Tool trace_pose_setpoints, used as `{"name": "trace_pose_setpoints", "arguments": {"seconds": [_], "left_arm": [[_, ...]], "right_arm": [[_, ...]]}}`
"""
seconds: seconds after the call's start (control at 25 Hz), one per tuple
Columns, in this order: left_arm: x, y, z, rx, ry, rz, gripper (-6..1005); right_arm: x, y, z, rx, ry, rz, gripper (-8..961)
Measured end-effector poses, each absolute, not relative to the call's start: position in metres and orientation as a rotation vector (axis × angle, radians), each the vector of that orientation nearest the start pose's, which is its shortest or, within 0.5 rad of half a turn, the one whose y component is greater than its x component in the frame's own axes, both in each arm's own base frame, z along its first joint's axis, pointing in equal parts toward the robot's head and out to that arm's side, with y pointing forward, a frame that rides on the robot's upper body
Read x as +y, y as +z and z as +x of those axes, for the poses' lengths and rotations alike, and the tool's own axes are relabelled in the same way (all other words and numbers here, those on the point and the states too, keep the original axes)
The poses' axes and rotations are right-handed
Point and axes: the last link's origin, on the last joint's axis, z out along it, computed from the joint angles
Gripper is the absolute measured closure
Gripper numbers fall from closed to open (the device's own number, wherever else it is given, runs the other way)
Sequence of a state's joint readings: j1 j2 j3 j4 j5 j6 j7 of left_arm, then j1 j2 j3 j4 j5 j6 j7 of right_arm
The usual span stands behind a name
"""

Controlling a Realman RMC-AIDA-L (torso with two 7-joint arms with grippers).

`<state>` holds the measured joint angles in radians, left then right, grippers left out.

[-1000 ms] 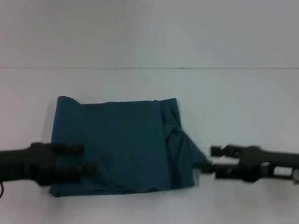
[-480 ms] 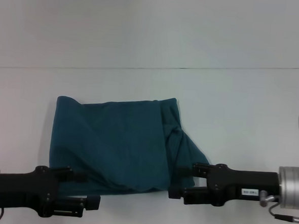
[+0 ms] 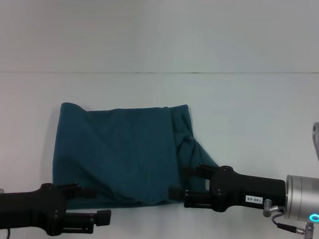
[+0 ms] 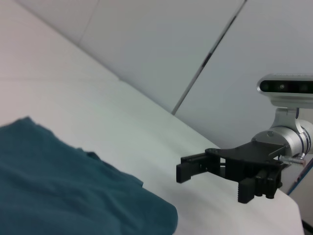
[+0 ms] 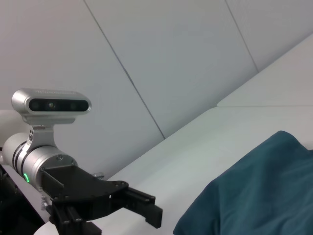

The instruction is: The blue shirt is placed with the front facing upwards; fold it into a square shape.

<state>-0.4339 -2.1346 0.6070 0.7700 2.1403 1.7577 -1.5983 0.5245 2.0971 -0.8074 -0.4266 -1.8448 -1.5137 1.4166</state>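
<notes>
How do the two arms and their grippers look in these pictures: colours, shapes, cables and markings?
Both grippers are matte black with blocky bodies and straight parallel jaws. The right gripper carries a small white label and joins a silver cylindrical wrist with a glowing cyan ring; thin cables loop beside it, and a silver camera sits on top. The left gripper has a similar black body, with a thin cable underneath.

Lighting was even, diffuse and cool. Shadows were faint. Head view appeared soft, possibly slightly defocused. No glare noted.

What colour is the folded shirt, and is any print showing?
Plain dark teal-blue shirt, no print visible; clearest in head view.
</notes>
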Motion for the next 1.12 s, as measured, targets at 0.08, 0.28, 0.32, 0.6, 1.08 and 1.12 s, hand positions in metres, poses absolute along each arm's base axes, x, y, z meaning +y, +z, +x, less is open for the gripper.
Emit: {"name": "trace_pose_setpoints", "arguments": {"seconds": [0.08,0.28,0.32,0.6,1.08,1.12], "left_arm": [[0.2808,-0.0057,-0.2756,-0.942,-0.751,-2.788,92],[0.2839,-0.0092,-0.2769,-0.934,-0.767,-2.744,92],[0.2842,-0.0092,-0.2768,-0.933,-0.768,-2.741,92],[0.2843,-0.0106,-0.2760,-0.869,-0.763,-2.752,92],[0.2874,-0.0105,-0.2744,-0.860,-0.768,-2.742,92],[0.2874,-0.0106,-0.2743,-0.860,-0.768,-2.742,92]], "right_arm": [[0.3054,-0.0504,0.2575,0.932,0.894,-2.731,41],[0.3049,-0.0534,0.2591,0.953,0.889,-2.722,41],[0.3046,-0.0541,0.2596,0.957,0.887,-2.720,41],[0.3035,-0.0552,0.2630,0.969,0.858,-2.725,41],[0.3029,-0.0554,0.2643,0.973,0.859,-2.717,41],[0.3031,-0.0554,0.2642,0.974,0.859,-2.716,41]]}}
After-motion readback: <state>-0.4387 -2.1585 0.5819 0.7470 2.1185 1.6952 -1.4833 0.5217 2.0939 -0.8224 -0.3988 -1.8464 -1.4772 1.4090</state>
